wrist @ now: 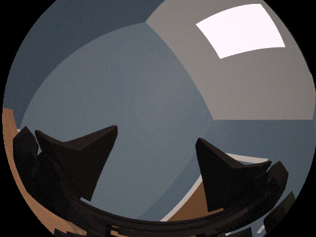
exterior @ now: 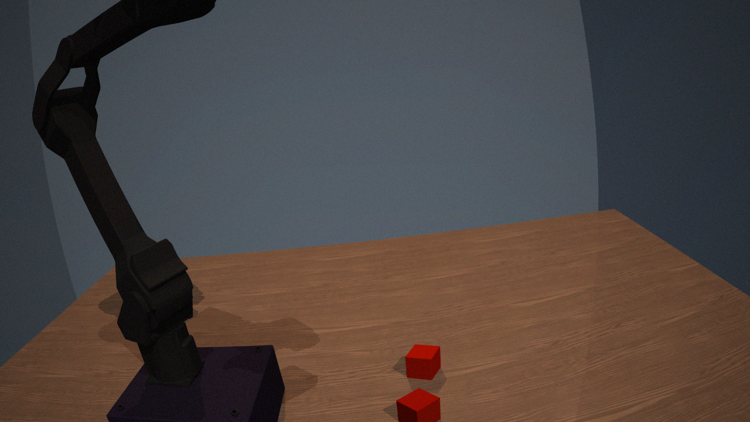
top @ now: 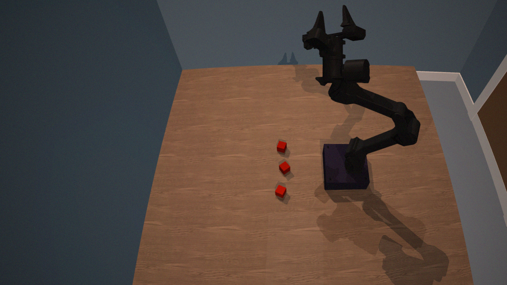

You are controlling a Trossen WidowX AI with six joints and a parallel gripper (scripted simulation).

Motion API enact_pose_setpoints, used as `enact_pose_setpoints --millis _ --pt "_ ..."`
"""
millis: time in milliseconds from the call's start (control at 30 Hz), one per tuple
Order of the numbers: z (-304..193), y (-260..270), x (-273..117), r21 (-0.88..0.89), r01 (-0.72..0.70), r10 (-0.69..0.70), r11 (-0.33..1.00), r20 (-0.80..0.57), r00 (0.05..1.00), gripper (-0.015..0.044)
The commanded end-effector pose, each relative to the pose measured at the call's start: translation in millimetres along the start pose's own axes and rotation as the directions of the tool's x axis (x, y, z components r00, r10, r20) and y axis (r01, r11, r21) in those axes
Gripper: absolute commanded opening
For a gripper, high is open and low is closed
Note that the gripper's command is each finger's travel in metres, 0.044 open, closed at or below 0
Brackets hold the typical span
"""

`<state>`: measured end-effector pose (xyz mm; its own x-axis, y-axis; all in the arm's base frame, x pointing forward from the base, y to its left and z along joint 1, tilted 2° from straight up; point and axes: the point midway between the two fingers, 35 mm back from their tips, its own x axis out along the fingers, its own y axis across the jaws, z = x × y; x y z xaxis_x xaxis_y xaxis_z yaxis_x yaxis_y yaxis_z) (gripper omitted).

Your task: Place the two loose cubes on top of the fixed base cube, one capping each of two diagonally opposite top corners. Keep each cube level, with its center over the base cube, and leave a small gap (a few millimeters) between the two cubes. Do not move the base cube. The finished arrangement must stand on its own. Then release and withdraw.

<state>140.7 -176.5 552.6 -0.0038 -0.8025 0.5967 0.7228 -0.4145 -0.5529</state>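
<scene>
Three red cubes of like look stand apart on the table in a rough row: an upper cube (top: 281,146), a middle cube (top: 284,167) and a lower cube (top: 280,191) in the top view. Nothing is stacked on any of them. Their looks do not tell which is the fixed base. The exterior view shows only two, a farther cube (exterior: 423,361) and a nearer cube (exterior: 418,407) cut by the bottom edge. My gripper (top: 332,8) (wrist: 158,136) is open and empty, raised high and far from the cubes, fingers pointing away from the table. It is out of view in the exterior view.
The arm's dark purple base block (top: 334,166) (exterior: 225,377) stands on the wooden table (top: 212,219) (exterior: 524,293), right of the cubes in the top view. The raised arm bends toward the table's upper edge there. Walls stand beyond the table.
</scene>
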Motion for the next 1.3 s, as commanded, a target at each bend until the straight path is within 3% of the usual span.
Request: enact_pose_setpoints --millis 0,133,400,767,1033,1267 --pt "1 2 0 -0.008 -0.007 0.007 1.000 0.005 1.000 0.0374" --pt "23 54 1 -0.166 -0.136 0.152 0.977 0.090 0.984 0.0269" --pt "44 184 -28 -0.512 -0.397 0.545 0.762 0.174 0.820 0.0265" --pt "13 313 -110 -0.779 -0.559 0.912 0.284 0.038 0.410 0.0265" --pt "-39 366 -192 -0.826 -0.542 0.982 -0.153 -0.189 0.011 0.0265" --pt "-91 373 -266 -0.737 -0.420 0.845 -0.529 -0.412 -0.342 0.0265"
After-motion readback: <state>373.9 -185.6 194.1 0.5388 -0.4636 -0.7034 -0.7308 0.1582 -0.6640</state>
